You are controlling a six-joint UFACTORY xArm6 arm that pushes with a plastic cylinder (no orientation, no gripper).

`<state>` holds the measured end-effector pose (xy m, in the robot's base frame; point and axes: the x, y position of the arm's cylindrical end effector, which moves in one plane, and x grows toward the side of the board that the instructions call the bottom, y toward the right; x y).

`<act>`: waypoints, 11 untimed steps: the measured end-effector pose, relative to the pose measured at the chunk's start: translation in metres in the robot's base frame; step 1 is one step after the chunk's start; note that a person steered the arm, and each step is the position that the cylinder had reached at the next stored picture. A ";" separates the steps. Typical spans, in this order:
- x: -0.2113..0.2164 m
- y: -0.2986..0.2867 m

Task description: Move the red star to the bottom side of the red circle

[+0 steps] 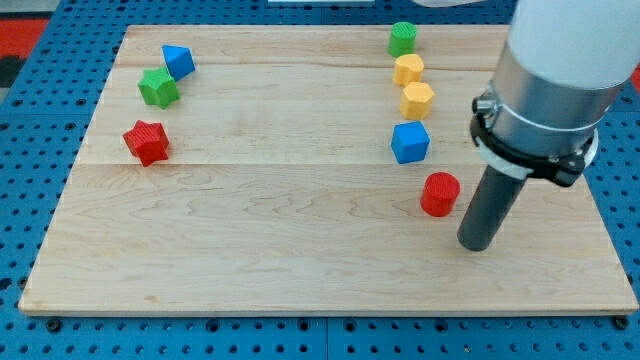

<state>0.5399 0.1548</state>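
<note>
The red star (147,141) lies near the board's left edge, below a green star (158,88). The red circle (440,194) stands at the view's right, below a blue cube (410,142). My tip (476,244) rests on the board just right of and below the red circle, a small gap apart from it. The red star is far to the view's left of both the tip and the red circle.
A blue triangle block (179,61) sits above the green star. A green cylinder (403,39), a yellow block (408,70) and a yellow hexagon (417,99) line up above the blue cube. The wooden board (300,250) lies on a blue pegboard.
</note>
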 end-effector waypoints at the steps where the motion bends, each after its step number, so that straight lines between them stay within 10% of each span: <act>1: -0.035 -0.003; 4: 0.014 -0.071; 8: 0.001 -0.444; 11: -0.134 -0.449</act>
<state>0.4061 -0.2939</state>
